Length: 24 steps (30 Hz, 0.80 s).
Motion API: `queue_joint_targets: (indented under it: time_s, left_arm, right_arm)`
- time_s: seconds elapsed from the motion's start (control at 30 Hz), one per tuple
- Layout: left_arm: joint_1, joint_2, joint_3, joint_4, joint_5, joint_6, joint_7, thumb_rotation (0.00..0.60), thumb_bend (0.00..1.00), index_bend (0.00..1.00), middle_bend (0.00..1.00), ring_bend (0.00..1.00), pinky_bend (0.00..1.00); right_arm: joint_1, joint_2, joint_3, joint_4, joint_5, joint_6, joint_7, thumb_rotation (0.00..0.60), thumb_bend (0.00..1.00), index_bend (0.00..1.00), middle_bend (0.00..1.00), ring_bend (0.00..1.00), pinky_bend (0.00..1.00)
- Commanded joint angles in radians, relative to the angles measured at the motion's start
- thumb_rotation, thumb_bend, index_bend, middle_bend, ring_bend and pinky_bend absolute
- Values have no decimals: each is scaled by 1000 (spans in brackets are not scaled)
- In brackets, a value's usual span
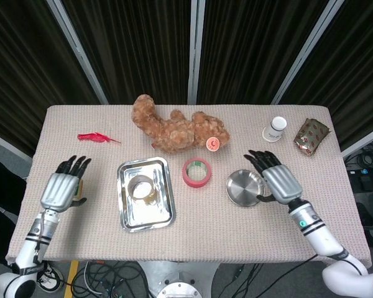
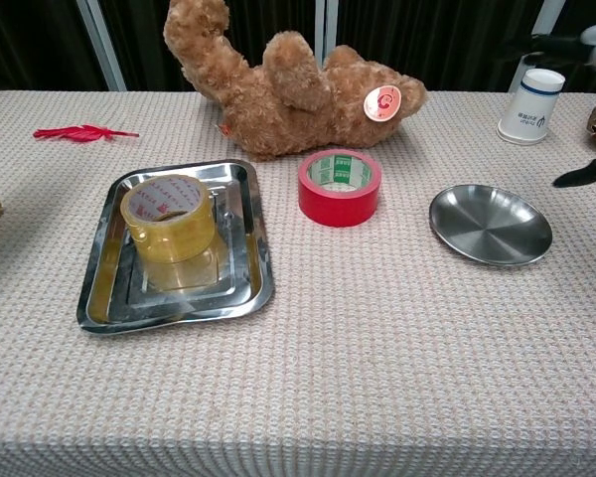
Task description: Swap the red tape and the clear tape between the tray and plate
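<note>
Clear tape [image 2: 169, 220] in tray [image 2: 97, 300], left of plate [image 2: 491, 225]

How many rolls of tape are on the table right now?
2. The clear tape sits in the tray on the left. The red tape stands on the tablecloth between the tray and the plate, just in front of the teddy bear. None other shows.

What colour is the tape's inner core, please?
Green print on white inside the red tape; chest view shows it best.
</note>
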Motion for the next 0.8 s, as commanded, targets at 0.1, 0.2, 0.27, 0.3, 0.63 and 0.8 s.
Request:
queue_joint_targets:
  time_s: [0.1, 0.2, 0.27, 0.3, 0.63, 0.8]
  left_arm:
    - [86, 9, -6, 28, -11, 69, -54, 600, 72, 24, 61, 0, 152]
    - [108, 19, -15, 29, -40, 60, -62, 600, 73, 24, 61, 0, 152]
    - [119, 27, -25, 24, -55, 54, -83, 600, 73, 24, 61, 0, 153]
    - [124, 28, -29, 27, -57, 53, -92, 600, 74, 24, 61, 0, 152]
    - [172, 28, -31, 76, 17, 62, -180, 600, 73, 24, 61, 0, 151]
    - [187, 23, -36, 92, 33, 63, -181, 600, 74, 24, 61, 0, 151]
  right_arm:
    - [151, -152, 44, 69, 159, -152, -151, 600, 0, 0, 3, 0, 0]
    - [195, -197, 58, 84, 255, -177, -222, 600, 0, 0, 0, 0, 0]
    - [220, -220, 60, 87, 317, -191, -263, 600, 0, 0, 0, 0, 0]
    - [234, -231, 60, 90, 348, -196, -284, 600, 0, 0, 0, 0, 0]
    - [366, -377, 67, 206, 559, -192, -412, 600, 0, 0, 0, 0, 0]
    - [417, -427, 69, 257, 632, -187, -450, 600, 0, 0, 0, 0, 0]
